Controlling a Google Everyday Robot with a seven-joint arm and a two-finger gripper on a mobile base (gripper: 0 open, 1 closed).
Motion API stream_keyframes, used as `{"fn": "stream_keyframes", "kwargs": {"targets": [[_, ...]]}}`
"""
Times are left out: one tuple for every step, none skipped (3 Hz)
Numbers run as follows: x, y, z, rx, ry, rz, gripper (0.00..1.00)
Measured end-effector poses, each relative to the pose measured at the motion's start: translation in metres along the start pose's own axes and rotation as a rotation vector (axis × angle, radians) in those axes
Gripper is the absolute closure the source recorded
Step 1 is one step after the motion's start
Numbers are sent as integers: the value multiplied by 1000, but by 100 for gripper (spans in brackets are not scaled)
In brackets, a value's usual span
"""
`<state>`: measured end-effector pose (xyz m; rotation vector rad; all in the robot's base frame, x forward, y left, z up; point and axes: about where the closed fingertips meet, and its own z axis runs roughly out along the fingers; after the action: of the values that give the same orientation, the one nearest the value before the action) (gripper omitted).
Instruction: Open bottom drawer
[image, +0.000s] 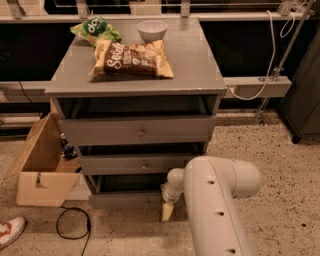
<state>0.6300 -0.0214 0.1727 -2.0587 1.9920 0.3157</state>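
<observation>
The bottom drawer (125, 201) sits at the foot of a grey cabinet (212, 107), just above the speckled floor. It lies under the middle drawer (115, 164) and the taller-fronted top drawer (100, 132). Its slim front panel faces 6 o'clock, toward the camera, and its long axis runs level from 9 to 3 o'clock. A dark gap shows above the panel, so it stands a little way out of the frame. Its knob cannot be made out.

The gripper (167, 210) hangs at the 3 o'clock end of that panel, with its pale tip pointing down at 6 o'clock close to the floor. Whether it is open or closed cannot be told. The thick white arm (215, 200) fills the view at 5 o'clock.

On the cabinet's surface (200, 70) lie a brown chip bag (132, 59), a green bag (95, 29) at its 11 o'clock, and a white bowl (152, 30) at its 12 o'clock. At 9 o'clock of the cabinet an open cardboard box (40, 165) stands on the floor.
</observation>
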Motion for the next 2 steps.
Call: {"fn": "stream_keyframes", "kwargs": {"targets": [[9, 21, 2, -75, 29, 41, 19], [14, 36, 2, -119, 37, 66, 42]]}}
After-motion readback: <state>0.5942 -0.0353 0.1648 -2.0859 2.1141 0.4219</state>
